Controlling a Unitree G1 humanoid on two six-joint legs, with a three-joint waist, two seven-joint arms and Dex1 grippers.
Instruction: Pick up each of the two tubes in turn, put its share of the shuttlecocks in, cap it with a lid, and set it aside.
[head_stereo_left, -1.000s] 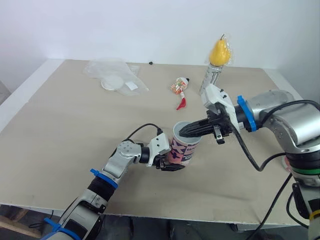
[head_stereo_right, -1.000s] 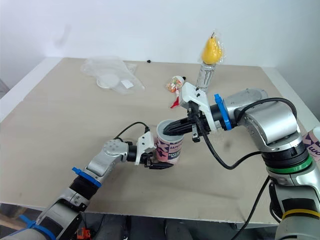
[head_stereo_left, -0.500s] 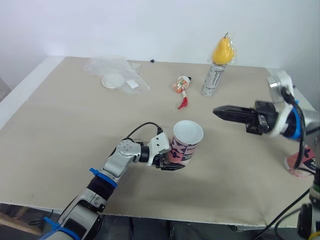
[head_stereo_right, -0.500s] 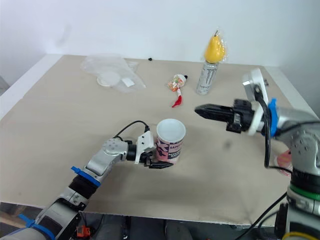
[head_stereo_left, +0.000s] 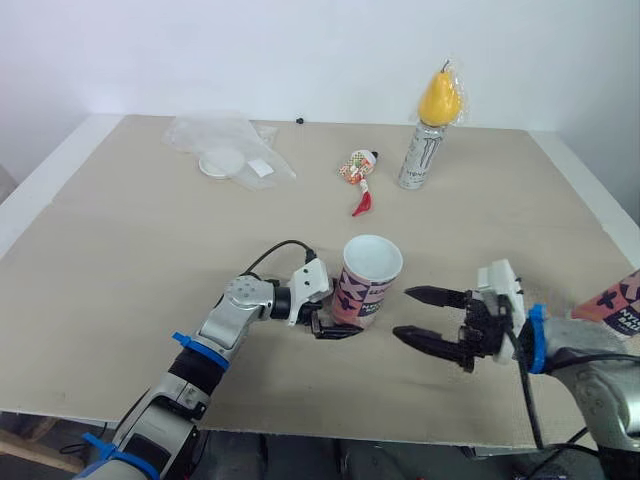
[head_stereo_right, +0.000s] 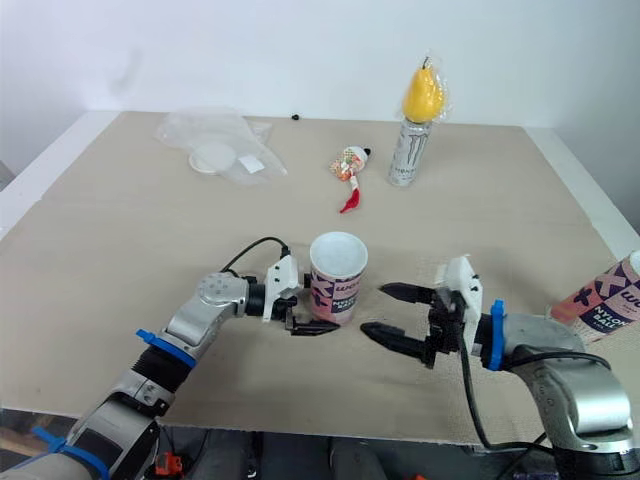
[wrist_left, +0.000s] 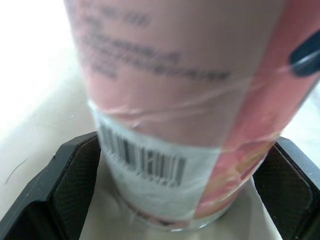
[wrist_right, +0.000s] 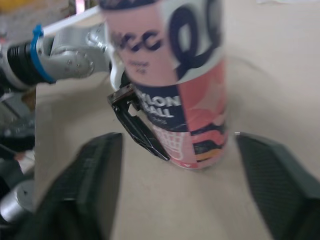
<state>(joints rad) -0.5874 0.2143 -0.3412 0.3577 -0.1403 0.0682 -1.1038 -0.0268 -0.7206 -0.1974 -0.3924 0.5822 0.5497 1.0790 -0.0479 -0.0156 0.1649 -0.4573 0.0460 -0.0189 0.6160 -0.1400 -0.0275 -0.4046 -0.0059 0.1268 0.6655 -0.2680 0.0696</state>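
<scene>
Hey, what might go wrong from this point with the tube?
The left tool grips the tube low, near its base; the open right tool sits close beside it and might tip it. The second tube is at the right edge of the table, near that tool; a swing might knock it off.

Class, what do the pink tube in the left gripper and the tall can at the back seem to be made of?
The tube looks like cardboard under a glossy printed wrap: clear film creases over its barcode label. The can looks like metal, probably aluminium: a pale silvery body with dark print.
</scene>
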